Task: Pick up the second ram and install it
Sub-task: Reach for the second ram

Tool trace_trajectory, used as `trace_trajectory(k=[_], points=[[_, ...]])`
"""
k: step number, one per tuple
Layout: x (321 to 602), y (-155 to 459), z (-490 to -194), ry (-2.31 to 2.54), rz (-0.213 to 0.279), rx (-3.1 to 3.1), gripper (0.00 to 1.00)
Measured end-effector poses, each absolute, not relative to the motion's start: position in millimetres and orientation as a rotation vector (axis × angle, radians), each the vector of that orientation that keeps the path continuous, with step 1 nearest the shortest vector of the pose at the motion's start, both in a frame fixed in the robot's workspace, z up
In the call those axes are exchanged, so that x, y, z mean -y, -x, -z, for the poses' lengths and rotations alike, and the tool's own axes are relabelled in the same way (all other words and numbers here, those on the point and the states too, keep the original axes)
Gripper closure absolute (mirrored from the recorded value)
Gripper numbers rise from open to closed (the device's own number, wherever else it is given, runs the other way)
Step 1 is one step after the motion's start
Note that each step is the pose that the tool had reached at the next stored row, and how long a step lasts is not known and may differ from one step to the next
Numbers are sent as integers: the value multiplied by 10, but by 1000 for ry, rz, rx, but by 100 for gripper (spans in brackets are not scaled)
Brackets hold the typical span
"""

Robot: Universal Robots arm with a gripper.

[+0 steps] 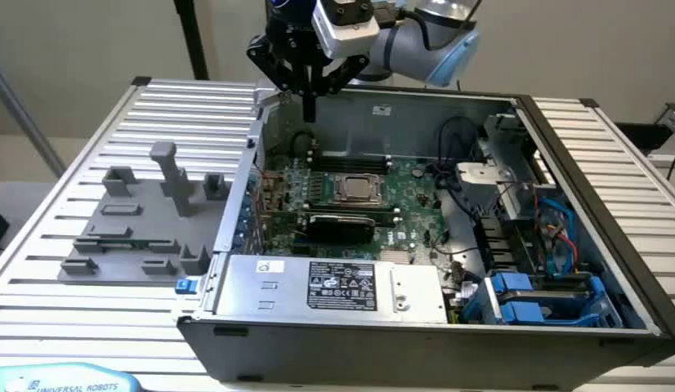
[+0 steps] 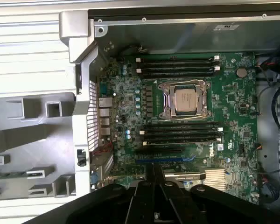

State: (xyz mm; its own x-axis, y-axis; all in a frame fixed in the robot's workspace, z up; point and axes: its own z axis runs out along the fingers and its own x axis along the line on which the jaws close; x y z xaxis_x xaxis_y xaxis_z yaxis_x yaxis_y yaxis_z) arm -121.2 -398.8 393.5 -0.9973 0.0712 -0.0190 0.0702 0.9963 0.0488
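Observation:
A thin green ram stick (image 1: 118, 242) lies in a slot of the grey fixture (image 1: 119, 212) on the slatted table, at the exterior view's left. The wrist view catches the same stick (image 2: 9, 175) at the edge of the picture, on the grey fixture (image 2: 32, 135). My gripper (image 1: 309, 114) hangs above the far left corner of the open computer case (image 1: 349, 314), well away from the stick. Its fingers (image 2: 148, 179) are pressed together with nothing visible between them. Below it sits the green motherboard (image 2: 233, 93) with dark memory slots (image 2: 182, 133) on both sides of the processor socket (image 2: 186, 100).
The case's metal wall (image 2: 84, 102) stands between the fixture and the motherboard. A power supply (image 1: 327, 286) fills the near side of the case. Drive bays and cables (image 1: 534, 245) crowd the exterior view's right. Upright grey posts (image 1: 168, 175) rise from the fixture.

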Motion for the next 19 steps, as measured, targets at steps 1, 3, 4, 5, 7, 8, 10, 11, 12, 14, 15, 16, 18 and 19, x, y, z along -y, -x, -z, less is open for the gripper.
trace_trajectory(k=[1, 3, 4, 5, 7, 8, 10, 11, 12, 14, 15, 16, 18, 19], points=[[3988, 1212, -3935, -110, -75, -3118, 89], [3988, 1212, -3935, -110, -75, -3118, 89], [3988, 1212, -3936, -110, -75, -3118, 89], [3988, 1212, -3936, -110, -75, -3118, 89], [3988, 1212, -3936, -110, -75, -3118, 89], [3988, 1212, -3936, -110, -75, -3118, 89], [3988, 1212, -3936, -110, -75, -3118, 89], [3988, 1212, -3936, -110, -75, -3118, 89], [3988, 1212, -3936, -110, -75, -3118, 89], [3988, 1215, -3937, -110, -75, -3118, 89], [3989, 1225, -3938, -111, -74, -3118, 89], [3992, 1239, -3938, -111, -74, -3118, 89], [4008, 1308, -3936, -110, -75, -3118, 89], [4020, 1353, -3937, -110, -75, -3118, 89]])
